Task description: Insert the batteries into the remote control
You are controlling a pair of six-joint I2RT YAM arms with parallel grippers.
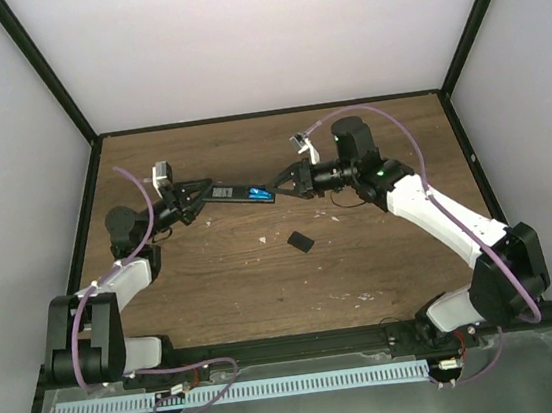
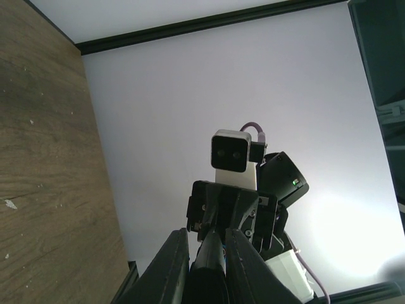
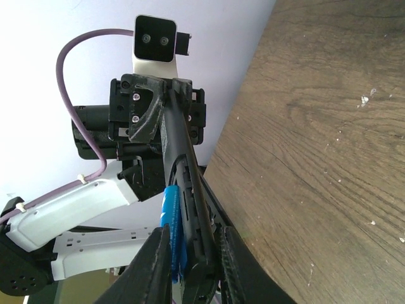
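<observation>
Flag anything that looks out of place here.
The black cover piece lies loose on the table, apart from the remote control held between the left gripper and right gripper. Small white specks litter the wood.

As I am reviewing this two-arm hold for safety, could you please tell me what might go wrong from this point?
1. The remote control is held between the left end effector and right end effector; if they pull unevenly, it may twist or slip.
2. The right end effector's fingers flank the blue batteries in the open bay; squeezing could pop them out.
3. The cover lies apart on the table, so nothing yet retains them.
</observation>
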